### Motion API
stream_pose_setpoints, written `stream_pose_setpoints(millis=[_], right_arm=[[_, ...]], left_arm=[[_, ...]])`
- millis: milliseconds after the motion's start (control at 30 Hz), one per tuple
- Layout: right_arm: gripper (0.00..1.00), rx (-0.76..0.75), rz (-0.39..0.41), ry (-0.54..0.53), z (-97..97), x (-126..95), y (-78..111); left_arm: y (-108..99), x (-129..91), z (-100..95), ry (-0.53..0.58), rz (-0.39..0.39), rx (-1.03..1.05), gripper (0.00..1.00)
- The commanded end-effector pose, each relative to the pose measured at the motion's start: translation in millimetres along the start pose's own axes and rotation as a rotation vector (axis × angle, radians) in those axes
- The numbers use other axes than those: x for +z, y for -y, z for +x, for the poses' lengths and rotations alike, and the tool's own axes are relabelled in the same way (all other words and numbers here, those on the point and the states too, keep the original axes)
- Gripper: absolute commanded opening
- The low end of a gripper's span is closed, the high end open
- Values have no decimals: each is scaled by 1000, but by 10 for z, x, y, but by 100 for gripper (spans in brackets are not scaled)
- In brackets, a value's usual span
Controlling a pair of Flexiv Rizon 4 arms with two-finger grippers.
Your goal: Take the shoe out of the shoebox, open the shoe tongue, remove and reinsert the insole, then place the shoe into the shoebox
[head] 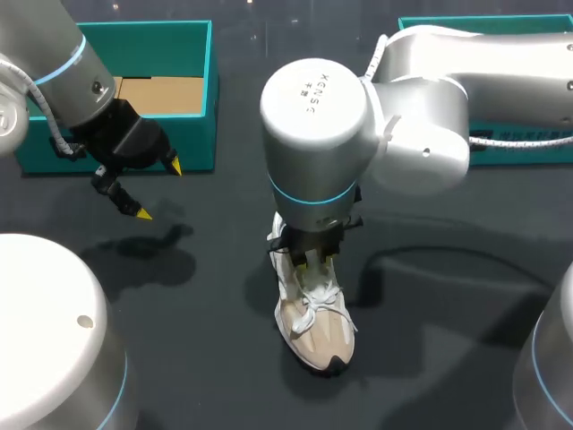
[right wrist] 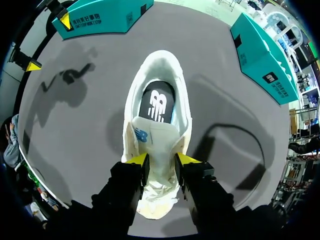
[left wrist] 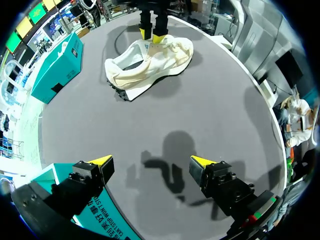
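Right gripper [right wrist: 161, 159] [head: 313, 258] — fingers drawn close together and clamped on the tongue [right wrist: 150, 137] of the shoe [head: 315, 327] [left wrist: 150, 62], one yellow tip against each side of it. This gripper points straight down over the middle of the shoe; its arm comes in from the right and the wrist covers the heel in the head view.

Left gripper [left wrist: 151, 161] [head: 159, 190] — fingers spread wide apart, nothing between them. It hangs above bare table [head: 206, 358], just in front of the shoebox [head: 161, 134] and well apart from the shoe.

Shoe position: upright on its sole near the middle of the dark grey table, outside the shoebox. The toe points toward the near edge and the heel toward the far edge. The upper is white and cream with a beige toe panel and a black outsole edge at the toe. White laces [head: 315, 300] lie loose across the forefoot.

Insole [right wrist: 157, 105]: black with a white logo, seated flat inside the heel section of the shoe, just behind the clamped tongue.

Shoebox: teal, at the far left of the table, with a brown cardboard floor showing inside. Its near wall sits directly under the left arm's wrist in the left wrist view.

Second teal box [head: 501, 90] stands at the far right of the table, partly behind the right arm.
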State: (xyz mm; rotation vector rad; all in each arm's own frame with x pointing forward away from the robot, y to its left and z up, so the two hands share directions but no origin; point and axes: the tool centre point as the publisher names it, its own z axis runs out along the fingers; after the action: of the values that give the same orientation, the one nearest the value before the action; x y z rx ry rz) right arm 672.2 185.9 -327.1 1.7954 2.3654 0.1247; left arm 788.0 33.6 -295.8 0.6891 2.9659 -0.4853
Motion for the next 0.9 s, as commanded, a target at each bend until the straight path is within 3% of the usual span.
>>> stream_pose_setpoints(millis=[33,433,633,900], right_arm=[[33,10,-13,22,30,-32,23],[27,0,-53,60,106,-171,2],[15,-7,-19,31,92,-48,-51],[19,7,43,-3,40,203,-143]], left_arm=[[1,-6,12,1,-2,1,100],[1,-6,12,1,-2,1,100],[1,-6,12,1,-2,1,100],[1,-6,12,1,-2,1,100]])
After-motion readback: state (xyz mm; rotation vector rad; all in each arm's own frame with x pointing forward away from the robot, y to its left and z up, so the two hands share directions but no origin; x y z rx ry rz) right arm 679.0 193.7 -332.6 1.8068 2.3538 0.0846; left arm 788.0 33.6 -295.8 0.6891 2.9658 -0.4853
